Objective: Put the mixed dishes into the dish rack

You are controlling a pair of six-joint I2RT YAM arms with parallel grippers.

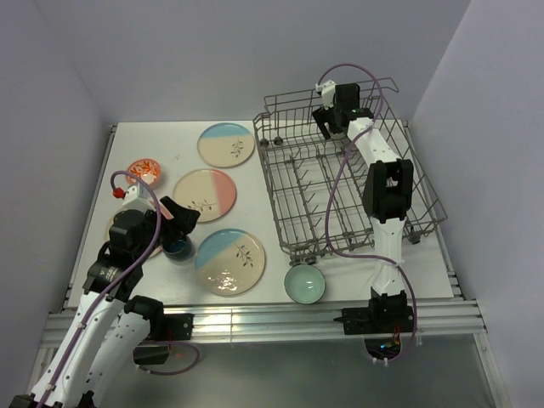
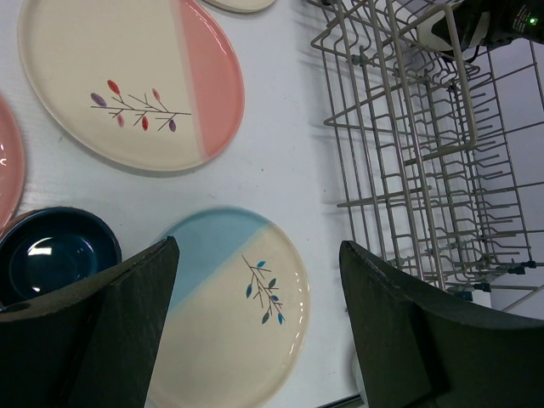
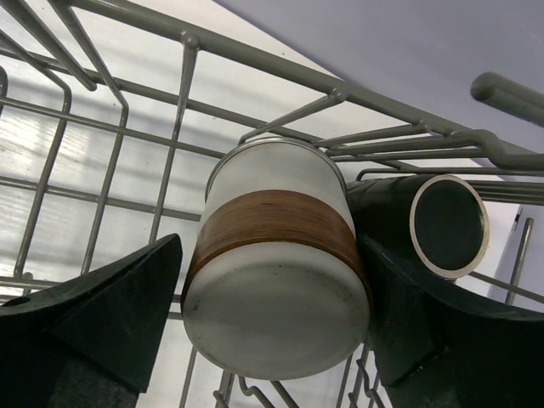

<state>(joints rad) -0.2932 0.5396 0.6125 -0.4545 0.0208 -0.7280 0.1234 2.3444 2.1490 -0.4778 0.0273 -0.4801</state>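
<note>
Right hand (image 3: 270, 246): in the far corner of the rack (image 1: 274, 195), jaws spread wide, brown mug (image 3: 276, 280) between the fingers. Pad contact with the mug wall: not determinable, so treat the grip as unconfirmed. Mug inside the rack, against the wires, closed end turned toward the wrist, long axis roughly in line with the hand's reach.

Judged step: release and retreat. Withdraw straight back along that axis. Avoid any sideways sweep, given wires close on both sides and the risk of tipping the mug.

Left hand (image 2: 257, 255): wide open, holding nothing, above the tabletop (image 2: 280, 170). Blue plate (image 2: 229, 306) ahead and below, lying flat. Dark-blue mug (image 2: 51, 255) just beside the left finger, mouth up. Rack off to the right of this hand.

On the tabletop, not yet loaded: pink plate (image 1: 204, 194), far blue plate (image 1: 226, 144), orange bowl (image 1: 144, 170), teal bowl (image 1: 304, 283). Second pink plate (image 2: 7, 161) mostly hidden under the left arm. Teal bowl nearer the right arm; all else nearer the left.
</note>
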